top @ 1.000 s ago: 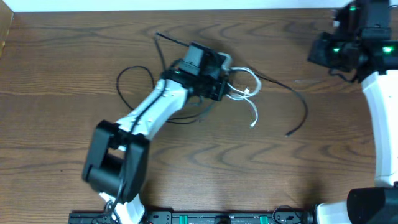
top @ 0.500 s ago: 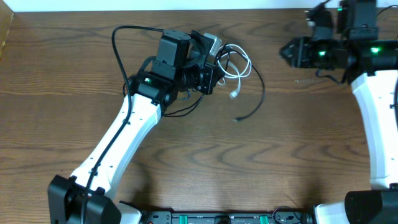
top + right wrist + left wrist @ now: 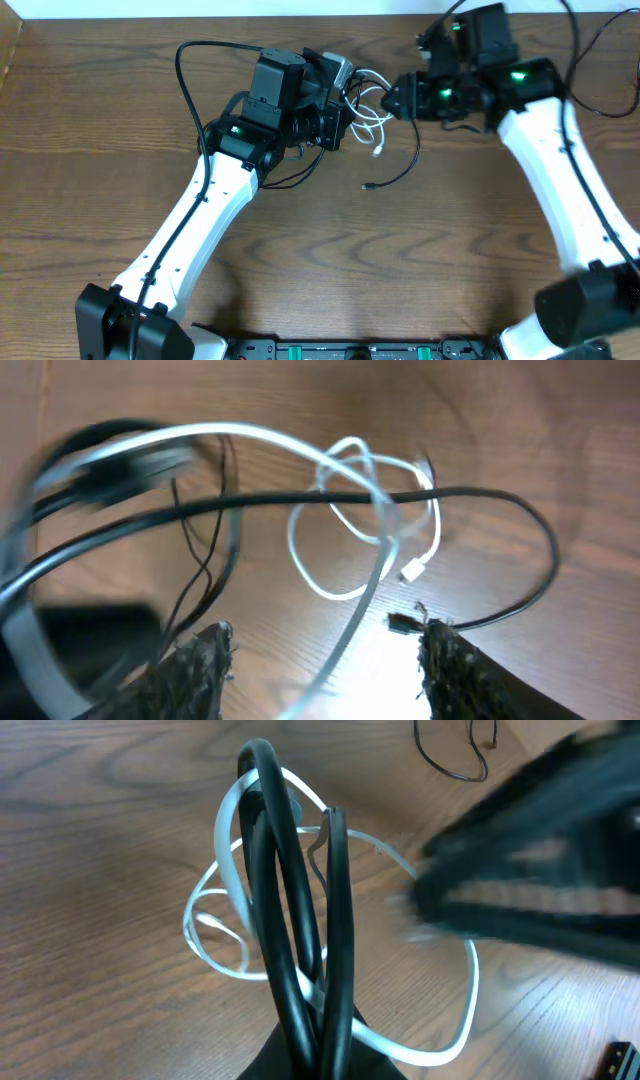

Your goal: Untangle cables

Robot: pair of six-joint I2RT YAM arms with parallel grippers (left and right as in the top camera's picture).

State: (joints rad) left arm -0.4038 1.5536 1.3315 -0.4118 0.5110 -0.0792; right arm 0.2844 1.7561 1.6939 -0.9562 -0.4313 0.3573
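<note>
**knotty_k:** where's the tangle sitting in this one?

**bench_rat:** Upper middle of the overhead view, over the brown wood-grain table [image 3: 100,200]. The left gripper [image 3: 346,100] has it. In the left wrist view the fingers are pressed together on the long thin black cable [image 3: 336,920], and a few black strands stand straight up out of the closed tips. The shorter thin white cable [image 3: 472,985] loops around and behind those strands, so the two are very much wound together.

**knotty_k:** and the other arm?

**bench_rat:** The right gripper [image 3: 398,98] comes in from the upper right and sits just beside the white loops, nose to nose with the left one. Its own camera shows the two dark fingers [image 3: 200,670] spread wide at the bottom of the frame. A blurry white strand runs down between them, but they aren't pinching anything. Can't tell if the strand touches either finger. From the left wrist, that gripper is just a dark smear on the right side of the frame.

**knotty_k:** loose ends?

**bench_rat:** Both show in the right wrist view. The small white plug [image 3: 410,572] dangles below the loops, right of centre. The black plug end [image 3: 400,623] sits just under it, at the tip of a strand that curves in from the right. From overhead the white plug hangs just below the left gripper, and the black end is lower, near the middle of the frame. Can't tell if the black tip rests on the wood.
</note>
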